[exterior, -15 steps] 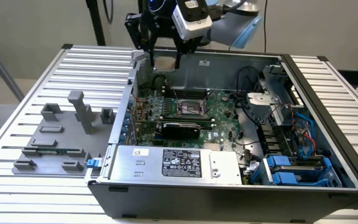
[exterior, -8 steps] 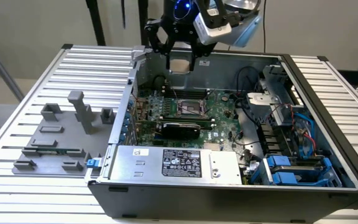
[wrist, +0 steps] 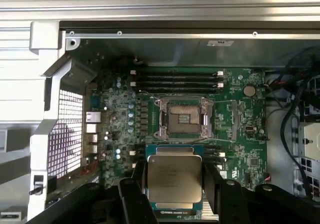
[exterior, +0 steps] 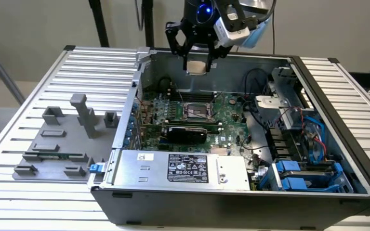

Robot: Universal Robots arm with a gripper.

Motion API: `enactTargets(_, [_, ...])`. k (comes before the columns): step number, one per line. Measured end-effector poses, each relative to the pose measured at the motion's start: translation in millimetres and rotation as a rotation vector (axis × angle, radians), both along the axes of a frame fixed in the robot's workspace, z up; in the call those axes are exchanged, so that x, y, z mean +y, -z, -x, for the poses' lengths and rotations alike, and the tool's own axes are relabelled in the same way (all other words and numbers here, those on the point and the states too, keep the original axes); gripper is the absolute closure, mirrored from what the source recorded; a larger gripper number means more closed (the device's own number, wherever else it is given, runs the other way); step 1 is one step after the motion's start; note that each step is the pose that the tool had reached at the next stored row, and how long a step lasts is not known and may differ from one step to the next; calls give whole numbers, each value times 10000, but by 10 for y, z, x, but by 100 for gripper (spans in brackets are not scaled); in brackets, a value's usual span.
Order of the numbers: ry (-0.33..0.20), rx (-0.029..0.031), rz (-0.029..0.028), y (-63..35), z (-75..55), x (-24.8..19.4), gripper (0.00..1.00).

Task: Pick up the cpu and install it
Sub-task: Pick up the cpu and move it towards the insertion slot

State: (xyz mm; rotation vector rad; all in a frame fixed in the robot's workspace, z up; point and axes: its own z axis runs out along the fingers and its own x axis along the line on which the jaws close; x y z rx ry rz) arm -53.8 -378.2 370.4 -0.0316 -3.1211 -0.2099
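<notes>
Holding the cpu (exterior: 196, 68) aloft, the gripper (exterior: 198, 60) is clenched on it, with a finger (wrist: 138, 184) on each of two opposite edges and the metal lid facing the wrist camera.

Location of cpu: between the jaws, in the air above the open computer case (exterior: 339, 91), touching no part of the board.

Progress, as judged: pick-up done; install not done. The socket (wrist: 183, 118) sits below the gripper with its frame open and its contact bed bare, no chip seated. In the wrist view the cpu appears offset from the socket rather than squarely over it, and well above it.

Surface below the gripper:
- green motherboard (wrist: 240, 134), populated, lying flat in the case
- memory slots (wrist: 175, 78), just beyond the socket
- power supply (exterior: 172, 166), labelled, at the case edge farthest from the gripper
- blue drive bays (exterior: 300, 175) and loose cables, off to one side

Room:
- ribbed metal table (exterior: 18, 192) carrying the case
- grey fixture tray (exterior: 63, 139), well apart from the gripper, with a green memory stick (exterior: 59, 156) lying in it
- plain pale wall behind
</notes>
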Motion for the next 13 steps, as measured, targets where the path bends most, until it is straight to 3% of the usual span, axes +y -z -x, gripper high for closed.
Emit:
enactTargets(8, [0, 0, 13, 138, -163, 305, 45])
enactTargets(10, [0, 0, 64, 163, -193, 375, 45])
enactTargets(13, [0, 0, 193, 195, -234, 466, 45])
